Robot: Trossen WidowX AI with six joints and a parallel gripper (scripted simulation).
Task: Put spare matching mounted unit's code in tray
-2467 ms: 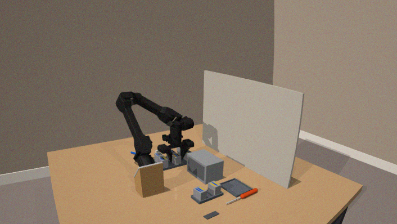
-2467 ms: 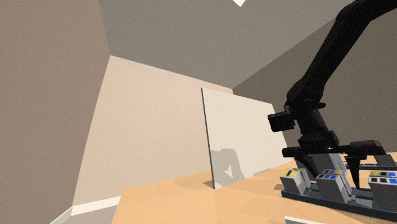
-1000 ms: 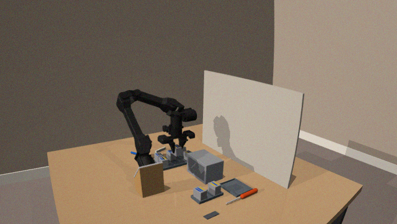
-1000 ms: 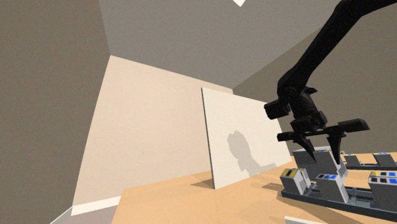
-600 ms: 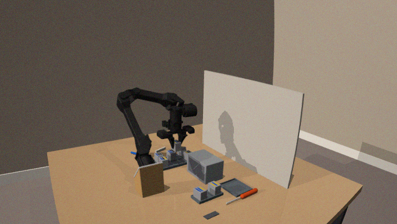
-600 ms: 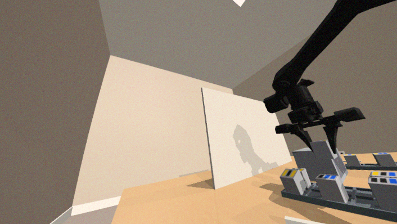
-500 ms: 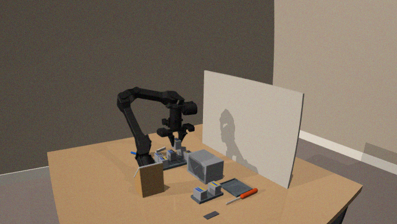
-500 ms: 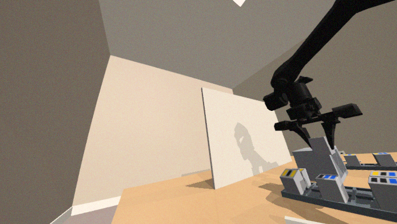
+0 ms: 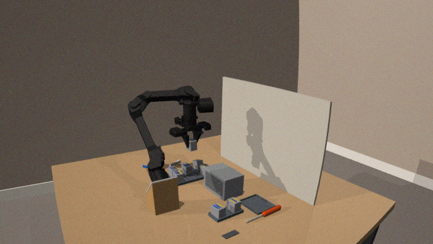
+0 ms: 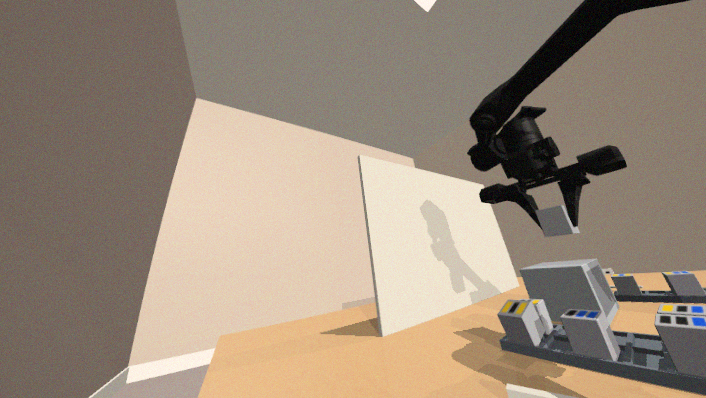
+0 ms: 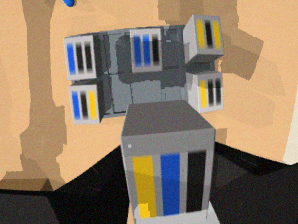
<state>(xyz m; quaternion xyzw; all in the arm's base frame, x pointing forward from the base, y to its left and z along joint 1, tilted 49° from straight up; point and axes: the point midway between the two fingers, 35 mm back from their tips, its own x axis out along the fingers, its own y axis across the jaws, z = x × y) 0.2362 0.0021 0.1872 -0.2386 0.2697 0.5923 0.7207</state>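
Observation:
My gripper (image 9: 192, 143) (image 10: 558, 221) (image 11: 161, 145) is shut on a grey spare (image 9: 192, 145) (image 10: 554, 221) (image 11: 171, 142) and holds it high above the spare rack (image 9: 191, 179) (image 10: 550, 354) (image 11: 121, 95). The held spare's bars read yellow, blue, black in the wrist view. In the rack stand a blue-blue-black spare (image 11: 146, 50), a yellow-black-yellow spare (image 11: 206, 37) and several others. The tray (image 9: 258, 203) lies flat at the right in the top view. I cannot make out the mounted unit or the code on its back.
A grey box (image 9: 234, 185) (image 10: 560, 287) stands beside the rack. A smaller rack (image 9: 218, 219) holds two striped blocks, near an orange screwdriver (image 9: 272, 210) and a dark flat piece (image 9: 230, 234). A brown block (image 9: 165, 196) stands near the arm's base. A large pale panel (image 9: 282, 132) (image 10: 400, 240) stands upright.

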